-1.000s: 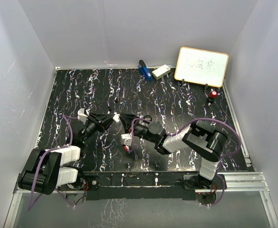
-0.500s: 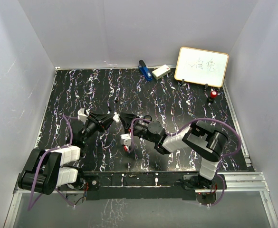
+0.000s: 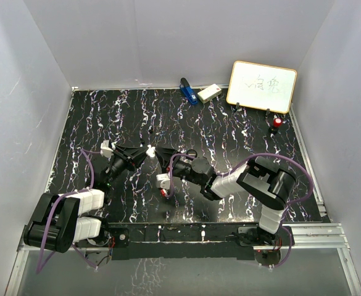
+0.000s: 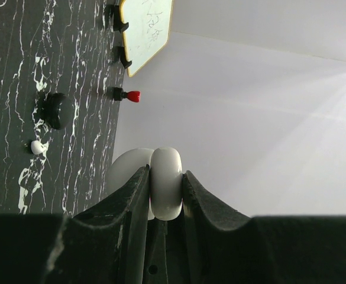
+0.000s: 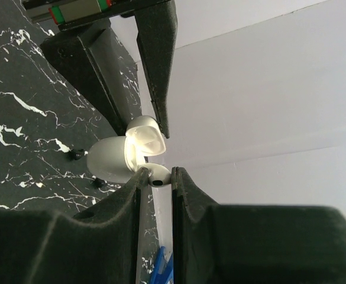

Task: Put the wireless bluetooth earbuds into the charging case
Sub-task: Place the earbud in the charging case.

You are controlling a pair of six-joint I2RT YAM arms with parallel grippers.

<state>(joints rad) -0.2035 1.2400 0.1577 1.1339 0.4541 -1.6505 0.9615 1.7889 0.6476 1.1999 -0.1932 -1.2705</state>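
Observation:
My left gripper [image 4: 164,171] is shut on the white charging case [image 4: 166,180], holding it off the table by its rounded body. In the right wrist view the case [image 5: 110,158] has its lid [image 5: 146,137] open, and a left finger [image 5: 158,65] is pressed against it. My right gripper [image 5: 159,170] is shut on a small white earbud [image 5: 159,176], right at the case's open mouth. From above, both grippers meet at the middle of the table around the case [image 3: 149,150]. A second earbud [image 4: 38,147] lies on the black marbled table.
A whiteboard [image 3: 261,86] stands at the back right, with a red-capped item [image 3: 277,123] in front of it. A blue object [image 3: 187,91] and a white box [image 3: 209,93] sit at the back wall. A small black piece [image 4: 53,109] lies near the loose earbud.

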